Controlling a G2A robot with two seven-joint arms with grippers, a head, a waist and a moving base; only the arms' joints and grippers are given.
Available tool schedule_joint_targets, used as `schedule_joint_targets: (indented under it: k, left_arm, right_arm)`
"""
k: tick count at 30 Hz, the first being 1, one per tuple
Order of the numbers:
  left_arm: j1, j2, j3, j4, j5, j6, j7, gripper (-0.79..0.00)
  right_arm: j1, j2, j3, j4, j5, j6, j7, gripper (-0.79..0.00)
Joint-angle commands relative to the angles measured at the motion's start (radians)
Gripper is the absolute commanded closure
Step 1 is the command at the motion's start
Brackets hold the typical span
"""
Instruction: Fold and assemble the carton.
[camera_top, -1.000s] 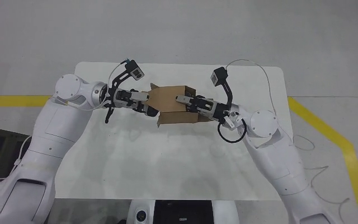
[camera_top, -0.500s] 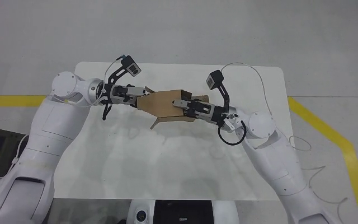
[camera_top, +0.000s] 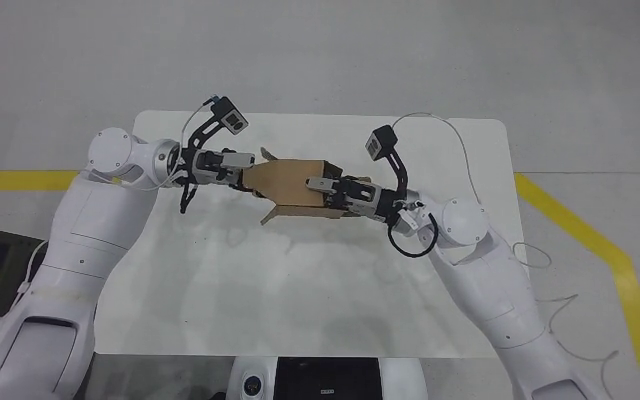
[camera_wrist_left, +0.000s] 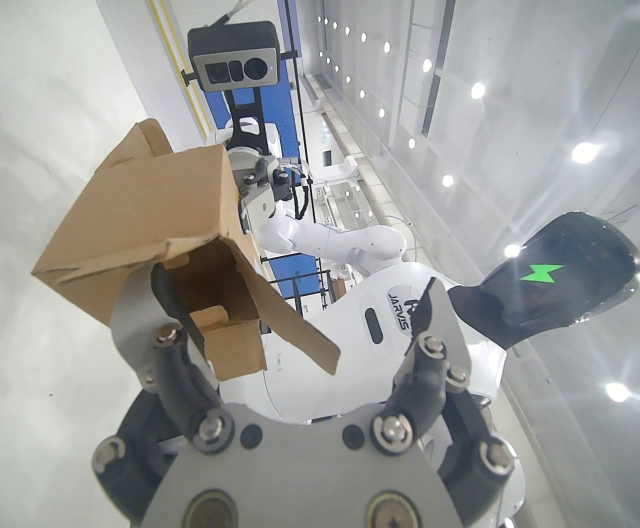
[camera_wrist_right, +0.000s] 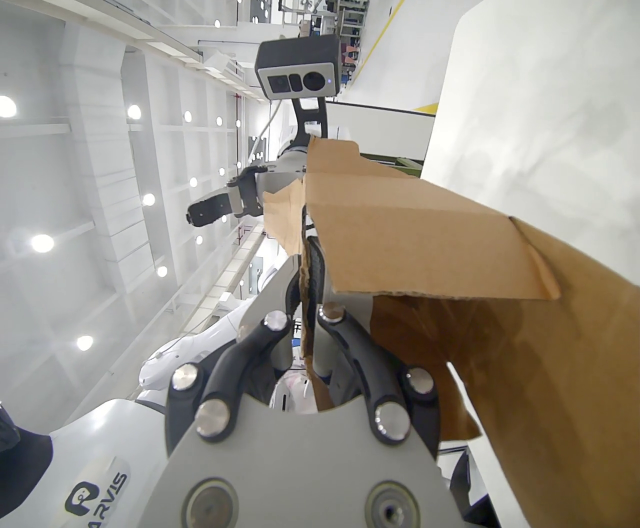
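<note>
The carton (camera_top: 295, 186), pinched by one wall in the right gripper (camera_wrist_right: 307, 265) over the table (camera_top: 300, 290), is best held steady while flaps are tucked by the empty, wide-spread left gripper (camera_wrist_left: 287, 285).

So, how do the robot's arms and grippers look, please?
The left arm and right arm are glossy white with rounded joints. The left gripper and right gripper each have a grey metal plate with round screws, black links and grey fingers with dark pads. A dark box camera on a black bracket tops each wrist; a thin pale cable loops from the right one.
</note>
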Motion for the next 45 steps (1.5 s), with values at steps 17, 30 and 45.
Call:
schedule_joint_targets:
  k: [17, 30, 45]
  left_arm:
    - [0.074, 0.014, -0.008, -0.067, 0.049, 0.004, 0.000, -0.785]
    - [0.064, 0.018, -0.038, -0.044, 0.023, 0.001, 0.000, -0.785]
    - [0.058, 0.020, -0.061, -0.054, 0.025, -0.002, 0.000, -0.785]
  right_arm:
    - [-0.025, -0.011, 0.033, -0.014, -0.067, 0.020, -0.307, 0.000]
    - [-0.032, -0.015, -0.008, -0.037, -0.131, 0.021, -0.235, 0.000]
    - [-0.024, -0.024, -0.050, -0.041, -0.125, 0.031, -0.171, 0.000]
